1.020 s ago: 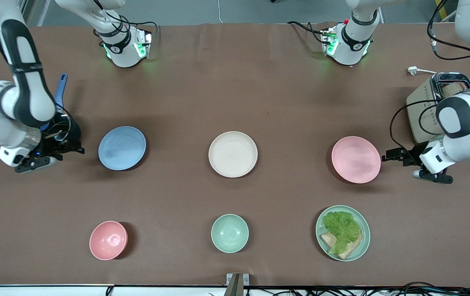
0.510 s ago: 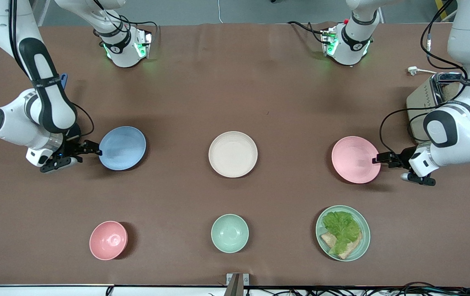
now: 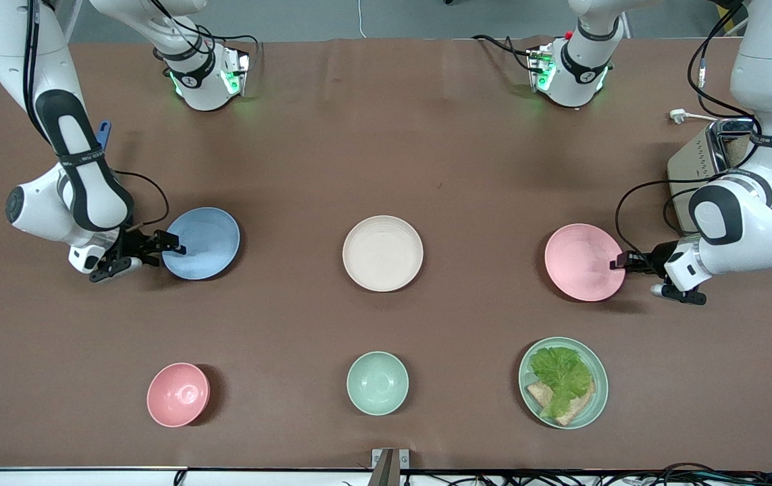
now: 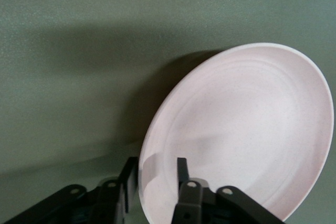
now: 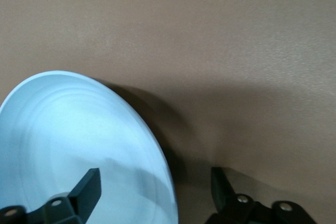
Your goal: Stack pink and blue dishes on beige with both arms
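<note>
The blue plate (image 3: 203, 241) lies toward the right arm's end of the table, the pink plate (image 3: 581, 260) toward the left arm's end, and the beige plate (image 3: 383, 253) sits bare between them. My right gripper (image 3: 173, 243) is open, its fingers straddling the blue plate's outer rim. In the right wrist view the blue plate (image 5: 68, 129) has its edge between the wide-apart fingers of that gripper (image 5: 155, 174). My left gripper (image 3: 619, 262) is open at the pink plate's outer rim. In the left wrist view the left gripper (image 4: 155, 163) has one finger on each side of the pink plate's (image 4: 247, 129) rim.
Nearer the camera stand a small pink bowl (image 3: 178, 395), a mint green bowl (image 3: 377, 383) and a mint green plate (image 3: 602, 381) with lettuce and bread. A toaster (image 3: 703, 169) sits under the left arm. A blue handle (image 3: 103, 131) shows by the right arm.
Both arms have swung inward toward the table's middle. Each gripper went from standing beside its plate to straddling its outer rim. The plates have not moved.
</note>
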